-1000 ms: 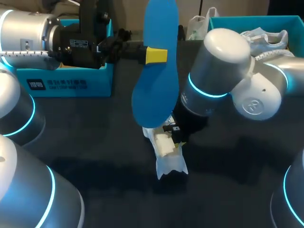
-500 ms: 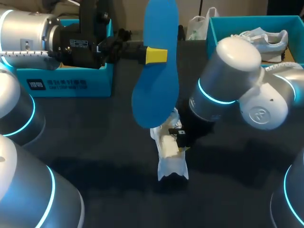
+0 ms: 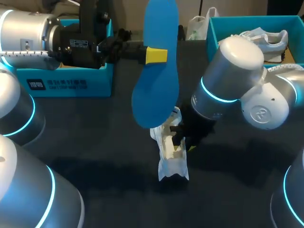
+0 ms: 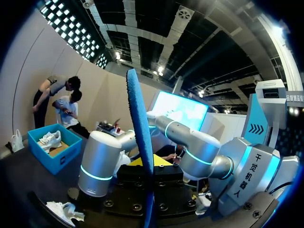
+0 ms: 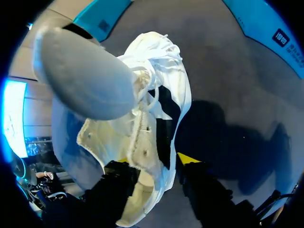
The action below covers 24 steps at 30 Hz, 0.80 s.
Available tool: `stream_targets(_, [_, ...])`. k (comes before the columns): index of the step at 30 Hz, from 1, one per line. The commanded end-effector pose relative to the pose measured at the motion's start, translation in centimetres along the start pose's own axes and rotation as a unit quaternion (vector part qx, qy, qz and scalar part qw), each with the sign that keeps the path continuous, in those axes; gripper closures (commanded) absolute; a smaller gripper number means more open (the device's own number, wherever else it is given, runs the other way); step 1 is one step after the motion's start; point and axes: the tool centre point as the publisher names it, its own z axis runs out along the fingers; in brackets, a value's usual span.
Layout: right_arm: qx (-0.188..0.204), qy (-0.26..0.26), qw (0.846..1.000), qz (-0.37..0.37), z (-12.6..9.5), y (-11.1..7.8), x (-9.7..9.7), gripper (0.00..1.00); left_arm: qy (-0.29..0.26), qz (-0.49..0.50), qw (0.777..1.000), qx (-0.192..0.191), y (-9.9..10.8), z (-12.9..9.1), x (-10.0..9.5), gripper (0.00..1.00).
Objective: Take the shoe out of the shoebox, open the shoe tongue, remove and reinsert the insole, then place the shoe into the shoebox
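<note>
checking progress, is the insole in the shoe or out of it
Out. The blue insole is upright in the left gripper, clamped between its fingers, high above the white shoe lying on the table.

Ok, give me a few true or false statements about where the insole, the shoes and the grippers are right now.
1. The left gripper holds the blue insole upright in the air above the table. True.
2. The white shoe at the right gripper sits inside a shoebox. False: it lies on the table, between the boxes.
3. A second white shoe lies in the blue shoebox at the far right. True.
4. The right gripper hangs empty, well clear of the white shoe. False: it is down at the shoe, one finger inside the opening and one outside, letting go of its side wall.
</note>
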Motion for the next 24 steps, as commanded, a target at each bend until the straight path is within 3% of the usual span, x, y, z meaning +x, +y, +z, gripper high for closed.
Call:
stream_targets(1, [-0.009,0.011,1.0,0.003,-2.1,-0.5,-0.3,0.0,0.001,0.0,1.0,0.0,0.0,0.2,-0.1,1.0])
stream_targets(6, [-0.045,0.083,0.995,-0.021,-5.4,-0.6,-1.7,0.0,0.001,0.0,1.0,0.0,0.0,0.2,-0.1,1.0])
stream_targets(19, [-0.045,0.083,0.995,-0.021,-5.4,-0.6,-1.7,0.0,0.001,0.0,1.0,0.0,0.0,0.2,-0.1,1.0])
stream_targets(20, [-0.068,0.122,0.99,-0.019,-5.5,-0.4,-1.5,0.0,0.001,0.0,1.0,0.0,0.0,0.2,-0.1,1.0])
stream_targets(24, [-0.076,0.153,0.985,-0.012,-8.4,0.9,-1.5,0.0,0.001,0.0,1.0,0.0,0.0,0.2,-0.1,1.0])
